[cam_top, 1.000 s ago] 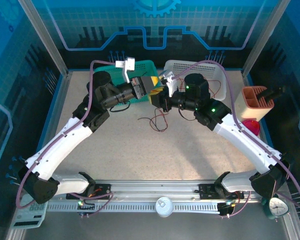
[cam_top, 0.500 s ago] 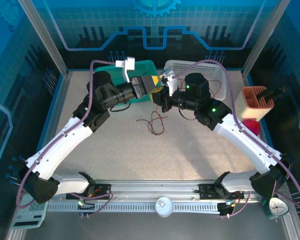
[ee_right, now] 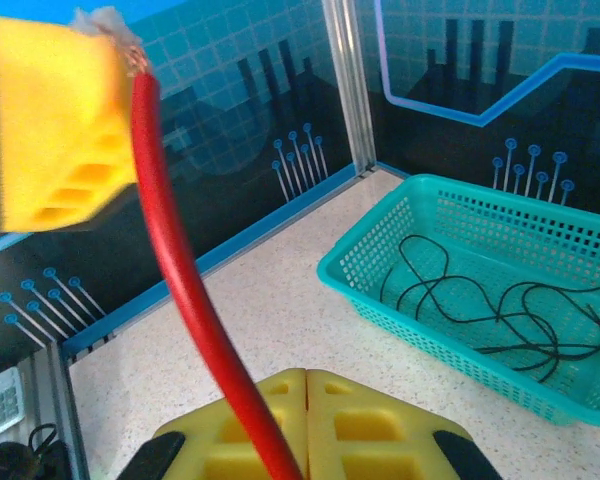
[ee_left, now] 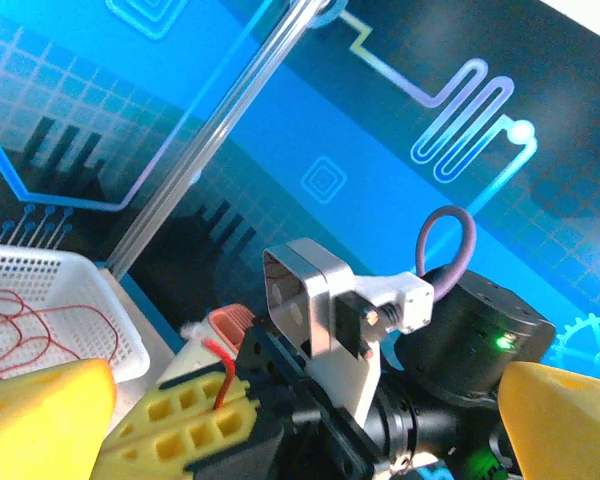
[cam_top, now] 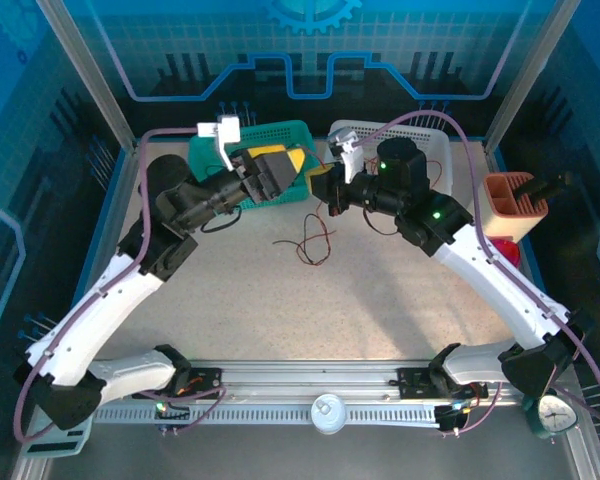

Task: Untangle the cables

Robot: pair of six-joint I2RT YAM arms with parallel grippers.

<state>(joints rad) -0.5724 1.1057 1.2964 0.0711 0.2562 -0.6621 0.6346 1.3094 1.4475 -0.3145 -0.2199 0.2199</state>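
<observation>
One cable [ee_right: 185,290] is red. The green basket [ee_right: 370,262] holds black cables [ee_right: 500,312]. The white basket [ee_left: 85,292] holds red cables [ee_left: 20,325]. The fingers [ee_right: 355,420] are yellow. The table [cam_top: 380,290] is speckled cream.

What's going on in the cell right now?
Two arms are untangling thin wires. The right hand is shut on a thin red cable, held above the speckled table; the left hand is open beside it, near the teal plastic basket holding black cables. A loose red wire tangle hangs from the right hand.
</observation>
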